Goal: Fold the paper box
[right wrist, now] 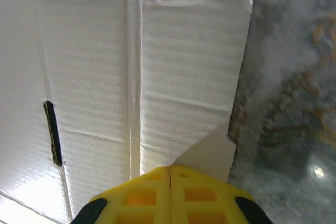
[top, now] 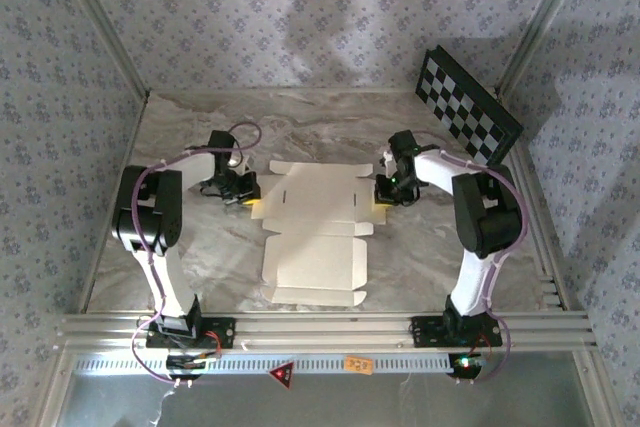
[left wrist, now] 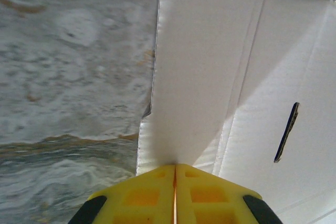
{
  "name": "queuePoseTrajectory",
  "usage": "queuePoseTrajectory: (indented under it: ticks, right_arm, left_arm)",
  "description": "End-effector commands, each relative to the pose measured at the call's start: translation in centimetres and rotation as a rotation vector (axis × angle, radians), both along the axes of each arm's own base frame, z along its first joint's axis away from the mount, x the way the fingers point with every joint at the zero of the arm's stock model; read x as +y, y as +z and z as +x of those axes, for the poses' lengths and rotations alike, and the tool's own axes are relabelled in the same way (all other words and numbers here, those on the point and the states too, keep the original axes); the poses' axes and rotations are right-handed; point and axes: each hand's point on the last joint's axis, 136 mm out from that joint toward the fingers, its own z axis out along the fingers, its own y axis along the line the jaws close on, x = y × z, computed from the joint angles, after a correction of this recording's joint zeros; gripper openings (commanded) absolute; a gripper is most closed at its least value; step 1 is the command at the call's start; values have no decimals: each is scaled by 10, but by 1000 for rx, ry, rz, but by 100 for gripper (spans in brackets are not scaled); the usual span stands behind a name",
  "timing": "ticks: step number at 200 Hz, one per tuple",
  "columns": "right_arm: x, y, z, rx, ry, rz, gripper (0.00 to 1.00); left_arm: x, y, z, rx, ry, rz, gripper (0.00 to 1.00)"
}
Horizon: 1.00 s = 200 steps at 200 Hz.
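Two paper box (top: pixel 312 209) flaps under fingers (left wrist: pixel 137 199)

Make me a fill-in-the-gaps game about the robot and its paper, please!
1. The left tool and the right tool both have ___ fingers.
2. Each tool is shut over a side flap of the paper box, whose upper face looks ___.
3. The checkerboard panel leans in the far ___ corner of the table.
Missing words: yellow, white, right.
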Motion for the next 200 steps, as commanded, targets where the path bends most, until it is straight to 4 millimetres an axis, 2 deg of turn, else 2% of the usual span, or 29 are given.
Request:
queuePoseTrajectory:
  ticks: [1, 44, 59, 74, 101, 131, 164, 180, 200]
  right_arm:
    - [-1, -19, 11, 25, -5, -48, 6]
    - [-1, -13, 44, -8, -11, -36, 6]
    - [-4, -13, 40, 25, -10, -43, 6]
    - [-3, -3, 42, 11, -3, -36, 6]
    - [-2, 27, 44, -49, 5, -35, 9]
    - [2, 63, 40, -125, 3, -32, 15]
    - [26, 94, 19, -177, 36, -9, 23]
    - [42, 102, 8, -181, 48, 30, 25]
    - [66, 104, -6, -172, 67, 97, 34]
  left_arm:
    - [21, -8, 0, 21, 38, 57, 10]
    - [23, 3, 22, -2, 41, 47, 10]
    - [22, 8, 27, -6, 48, 42, 10]
    - [20, 20, 32, -25, 54, 31, 10]
    - [18, 54, 32, -88, 69, 7, 10]
    - [19, 95, 16, -165, 90, -15, 17]
    - [9, 125, -12, -229, 107, -70, 24]
    - [-1, 127, -26, -238, 95, -93, 28]
    - [-14, 120, -40, -226, 84, -107, 30]
